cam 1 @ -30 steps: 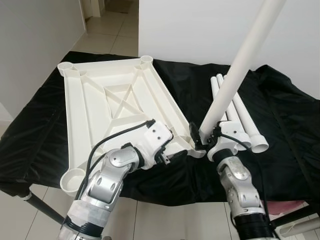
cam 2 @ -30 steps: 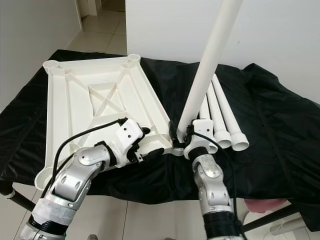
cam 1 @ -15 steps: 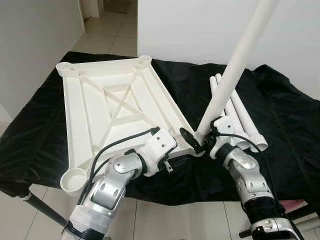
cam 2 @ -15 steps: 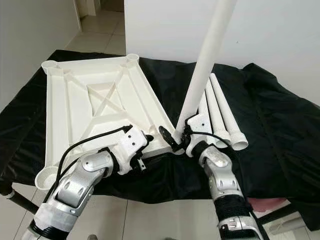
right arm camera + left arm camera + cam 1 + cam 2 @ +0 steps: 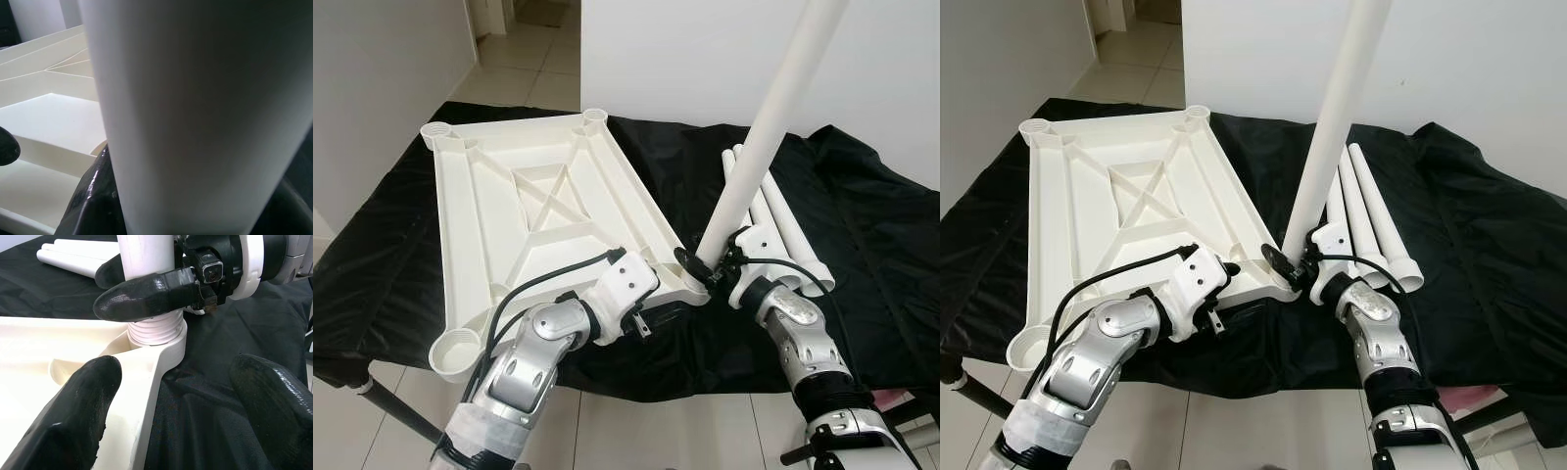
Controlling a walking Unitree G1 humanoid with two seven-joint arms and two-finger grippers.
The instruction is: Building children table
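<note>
So from the left eye view, the white tabletop (image 5: 543,220) lies upside down on a black cloth (image 5: 862,225), ribs facing up, with round sockets at its corners. The right gripper (image 5: 705,272) is clamped round the bottom of a long white leg (image 5: 769,132) that stands tilted in the near right corner socket. Three spare legs (image 5: 783,230) lie side by side on the cloth just beyond it. The left gripper (image 5: 658,315) sits at the tabletop's near edge, right next to that corner.

Right eye view is the same scene, nothing extra.

Left wrist view: the left gripper's fingers (image 5: 80,418) are spread wide, one over the white plastic, one over the cloth, holding nothing. The leg's threaded end (image 5: 155,330) sits in the socket.

Right wrist view: the leg (image 5: 195,112) up close, black fingers (image 5: 95,196) pressed against it.
</note>
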